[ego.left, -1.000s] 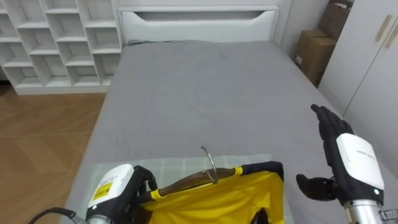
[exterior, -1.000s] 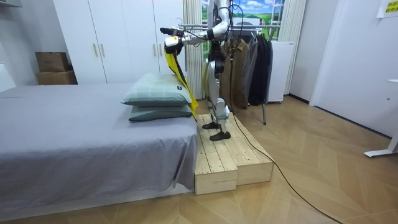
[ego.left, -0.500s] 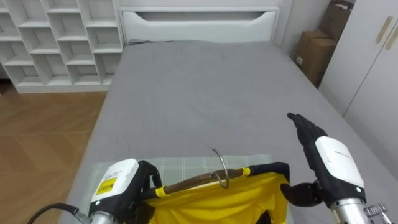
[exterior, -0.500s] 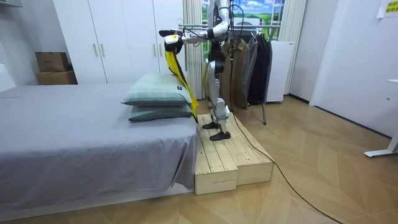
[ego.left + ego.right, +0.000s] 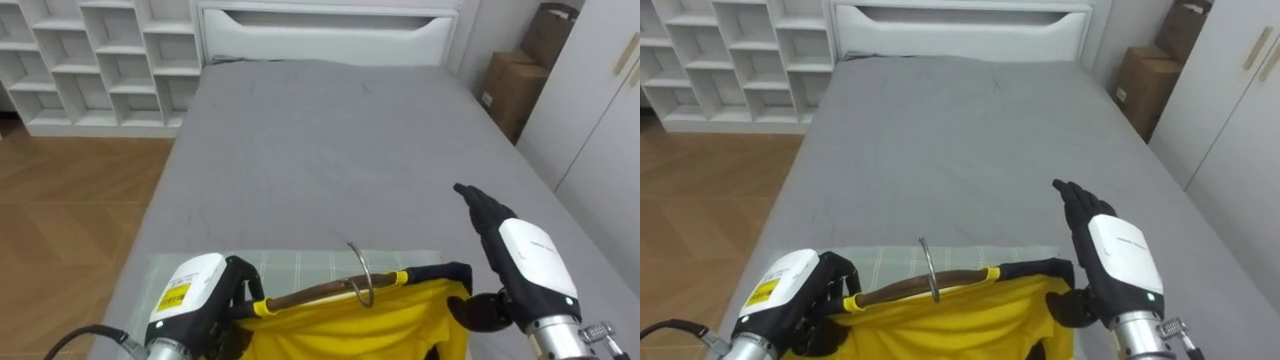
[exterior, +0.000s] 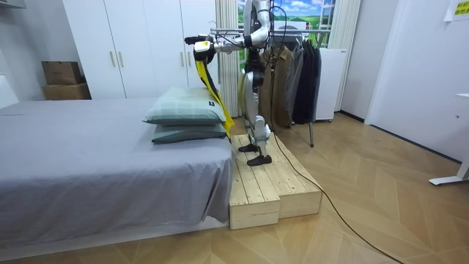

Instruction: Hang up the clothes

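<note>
A yellow garment (image 5: 350, 325) with dark trim hangs on a wooden hanger (image 5: 305, 294) with a metal hook (image 5: 361, 276), held up over the foot of the bed. My left hand (image 5: 195, 300) is shut on the hanger's left end. At the hanger's right end my right hand (image 5: 525, 262) stands open, fingers straight and pointing away, thumb close to the garment's shoulder. In the room view I stand on a wooden platform (image 6: 272, 187) by the bed, and the garment (image 6: 209, 82) hangs from my raised arms.
The grey bed (image 5: 330, 150) stretches ahead, with a checked pillow (image 5: 300, 262) just under the hanger. White shelves (image 5: 90, 60) stand at the far left, cardboard boxes (image 5: 520, 80) and a white wardrobe (image 5: 610, 120) at the right. A rack of dark clothes (image 6: 293, 73) is behind me.
My right hand has moved left, up to the hanger's right end. The hanger and garment have risen a little and the hook has turned.
</note>
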You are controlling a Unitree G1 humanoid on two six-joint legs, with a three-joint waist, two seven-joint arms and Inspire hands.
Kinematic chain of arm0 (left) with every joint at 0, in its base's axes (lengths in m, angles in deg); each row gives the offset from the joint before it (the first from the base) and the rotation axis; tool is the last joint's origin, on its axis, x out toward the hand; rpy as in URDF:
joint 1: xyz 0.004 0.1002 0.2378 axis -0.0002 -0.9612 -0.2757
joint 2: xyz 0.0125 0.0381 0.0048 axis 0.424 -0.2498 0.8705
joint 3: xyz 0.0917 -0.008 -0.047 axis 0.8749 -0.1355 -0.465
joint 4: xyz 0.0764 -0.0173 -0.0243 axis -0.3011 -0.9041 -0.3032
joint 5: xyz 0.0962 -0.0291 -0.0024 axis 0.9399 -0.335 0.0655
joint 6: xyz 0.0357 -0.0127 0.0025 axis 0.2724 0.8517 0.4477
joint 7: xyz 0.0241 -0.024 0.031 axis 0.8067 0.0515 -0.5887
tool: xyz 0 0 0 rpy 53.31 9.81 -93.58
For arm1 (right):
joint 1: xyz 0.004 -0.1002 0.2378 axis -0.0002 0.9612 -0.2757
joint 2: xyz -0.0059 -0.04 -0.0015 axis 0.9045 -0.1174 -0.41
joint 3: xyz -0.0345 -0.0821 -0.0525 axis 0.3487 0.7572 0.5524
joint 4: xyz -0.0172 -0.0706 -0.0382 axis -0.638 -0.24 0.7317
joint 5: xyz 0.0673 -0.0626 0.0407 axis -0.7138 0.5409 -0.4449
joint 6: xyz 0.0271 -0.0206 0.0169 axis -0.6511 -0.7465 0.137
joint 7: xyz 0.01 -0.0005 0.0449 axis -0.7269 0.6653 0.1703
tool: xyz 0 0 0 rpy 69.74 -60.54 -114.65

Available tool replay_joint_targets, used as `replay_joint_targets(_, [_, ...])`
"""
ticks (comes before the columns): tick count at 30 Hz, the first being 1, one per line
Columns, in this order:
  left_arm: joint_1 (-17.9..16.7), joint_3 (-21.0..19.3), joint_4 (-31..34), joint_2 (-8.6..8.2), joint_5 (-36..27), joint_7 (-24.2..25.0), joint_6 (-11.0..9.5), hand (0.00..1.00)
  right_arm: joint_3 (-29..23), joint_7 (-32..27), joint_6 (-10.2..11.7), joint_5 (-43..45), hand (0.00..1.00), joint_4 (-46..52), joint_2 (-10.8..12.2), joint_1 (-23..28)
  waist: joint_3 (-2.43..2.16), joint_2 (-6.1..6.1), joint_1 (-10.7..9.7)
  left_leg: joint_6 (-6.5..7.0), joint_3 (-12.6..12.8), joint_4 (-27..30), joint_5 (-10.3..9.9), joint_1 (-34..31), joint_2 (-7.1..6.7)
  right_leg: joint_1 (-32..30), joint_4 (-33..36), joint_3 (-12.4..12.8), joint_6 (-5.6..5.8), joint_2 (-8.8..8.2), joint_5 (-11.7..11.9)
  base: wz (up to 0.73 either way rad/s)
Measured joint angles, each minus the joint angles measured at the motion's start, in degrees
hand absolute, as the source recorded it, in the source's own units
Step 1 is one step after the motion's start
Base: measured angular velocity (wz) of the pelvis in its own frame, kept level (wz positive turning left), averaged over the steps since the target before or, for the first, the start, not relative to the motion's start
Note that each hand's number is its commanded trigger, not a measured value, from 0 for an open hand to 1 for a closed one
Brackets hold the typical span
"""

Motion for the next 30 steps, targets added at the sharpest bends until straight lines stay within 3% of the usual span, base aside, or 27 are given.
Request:
replay_joint_targets(19, [0.02,0.46,-0.04,0.08,0.08,0.01,-0.23,1.00,3.69,0.89,0.48,3.60,0.00,0.89,0.13,-4.41,0.02,0.37,0.12,0.00,-0.11,0.15,0.01,0.11,0.02,-0.02,-0.12,0.02,0.00,-0.03,0.00,0.00])
replay_joint_targets(30, [0.04,1.73,-0.03,-0.19,2.47,0.01,-0.55,1.00,7.50,4.53,1.05,5.81,0.00,2.83,0.27,-4.76,0.16,0.70,1.58,0.00,-0.16,-0.01,0.00,0.07,0.09,-0.12,-0.11,-0.09,-0.09,0.07,0.05,0.00])
